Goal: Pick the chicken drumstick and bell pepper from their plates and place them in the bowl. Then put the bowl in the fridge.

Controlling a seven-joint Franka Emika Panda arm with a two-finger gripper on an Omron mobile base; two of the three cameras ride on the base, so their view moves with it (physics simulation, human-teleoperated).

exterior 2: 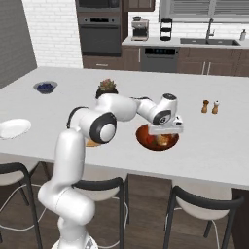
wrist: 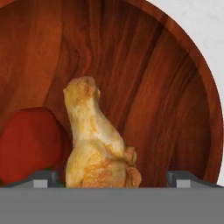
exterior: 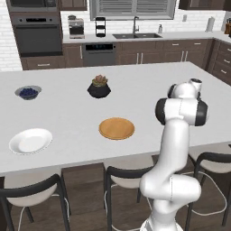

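hand view: the chicken drumstick (wrist: 98, 144) is seen lying inside the bowl (wrist: 175, 87), directly between and just beyond the two dark finger tips, its long axis running away from the camera up the view, thick end nearest. the bell pepper (wrist: 30, 142) is seen touching or just beside it on the left of this view, also in the bowl. the gripper (wrist: 111, 177) is spread wide, a tip on each side of the drumstick, and nothing is clasped; the meat appears to have been let go onto the bowl floor.

in the right base view the gripper (exterior 2: 165, 130) is held straight over the bowl (exterior 2: 156, 137), pointing down, with the arm stretched low and to the right across the counter (exterior 2: 214, 146), elbow bent near the base. the white plate (exterior 2: 13, 128) lies well apart at the far left, and in the left base view both it (exterior: 30, 140) and the wooden plate (exterior: 117, 128) are seen bare.

both foods are judged placed. the coming move is judged to turn on the bowl rim: the hand would have to be lifted clear of the drumstick and shifted sideways to the wall, so that one finger goes inside and one outside. the fridge cannot be made out.
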